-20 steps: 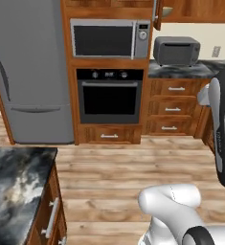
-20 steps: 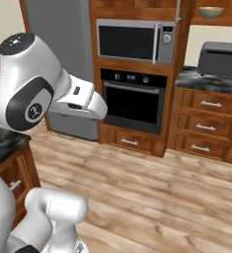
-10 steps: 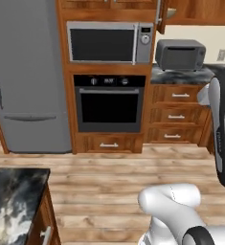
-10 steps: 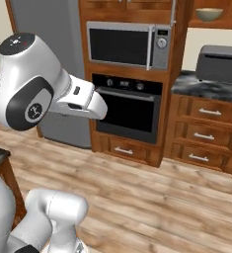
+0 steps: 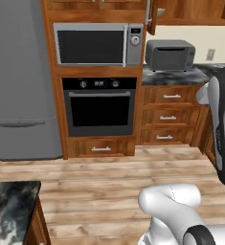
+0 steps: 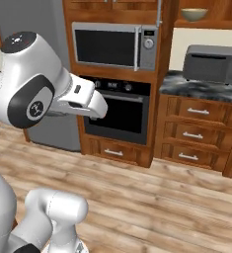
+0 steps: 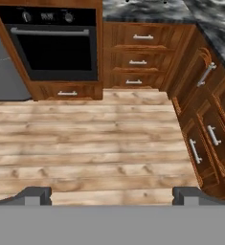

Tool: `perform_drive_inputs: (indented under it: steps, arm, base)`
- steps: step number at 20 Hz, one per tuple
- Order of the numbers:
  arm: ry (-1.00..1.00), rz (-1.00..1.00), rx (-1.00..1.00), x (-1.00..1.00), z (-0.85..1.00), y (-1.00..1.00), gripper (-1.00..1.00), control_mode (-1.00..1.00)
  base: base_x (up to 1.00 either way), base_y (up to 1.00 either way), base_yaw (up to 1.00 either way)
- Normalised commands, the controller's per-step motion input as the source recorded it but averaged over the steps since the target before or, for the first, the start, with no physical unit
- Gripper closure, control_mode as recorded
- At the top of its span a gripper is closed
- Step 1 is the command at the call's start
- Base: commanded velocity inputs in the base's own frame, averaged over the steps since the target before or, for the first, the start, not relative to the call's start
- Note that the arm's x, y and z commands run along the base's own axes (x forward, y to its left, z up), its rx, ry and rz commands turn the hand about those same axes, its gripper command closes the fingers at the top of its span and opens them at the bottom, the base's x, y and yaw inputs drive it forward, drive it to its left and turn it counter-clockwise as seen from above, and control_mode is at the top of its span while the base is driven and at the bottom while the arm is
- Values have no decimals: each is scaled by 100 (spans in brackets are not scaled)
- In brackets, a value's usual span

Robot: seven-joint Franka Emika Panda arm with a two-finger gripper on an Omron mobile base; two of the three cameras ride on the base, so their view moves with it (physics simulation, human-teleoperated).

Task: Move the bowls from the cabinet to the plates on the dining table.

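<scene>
One grey-olive bowl point(image 6: 194, 14) with a pale rim sits on the shelf of the open wooden cabinet point(image 6: 211, 22), high on the right above the toaster oven. The same cabinet point(image 5: 190, 12) tops the left base view, its door point(image 5: 151, 16) swung open. A corner of the dark marbled dining table point(image 5: 8, 210) lies at the lower left. The plates are out of view. My gripper point(image 7: 112, 196) is open and empty, looking down at the wooden floor, far from the cabinet.
A grey toaster oven point(image 6: 211, 63) stands on a small marbled counter point(image 6: 201, 89) over drawers. Microwave point(image 5: 98, 44) and black oven point(image 5: 99, 106) fill the middle column, with a grey fridge point(image 5: 18, 81) to the left. Drawer fronts point(image 7: 205, 129) line the right side.
The base has driven, so the whole scene has slid left and the table corner has dropped toward the frame's bottom. The gripper has stayed open.
</scene>
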Motion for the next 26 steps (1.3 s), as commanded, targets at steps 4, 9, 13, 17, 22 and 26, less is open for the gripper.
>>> perform_drive_inputs:
  steps: [4,9,13,17,22,26]
  arm:
    - [0,0,0,0,0,0,-100,100]
    - [0,0,0,0,0,0,-100,100]
    - [0,0,0,0,0,0,-100,100]
    - [0,0,0,0,0,0,-100,100]
    - [0,0,0,0,0,0,-100,100]
    - [0,0,0,0,0,0,-100,100]
  base:
    - [0,0,-25]
    - [0,0,-25]
    - [0,0,-25]
    - [0,0,-25]
    - [1,0,-23]
    - [55,-9,-2]
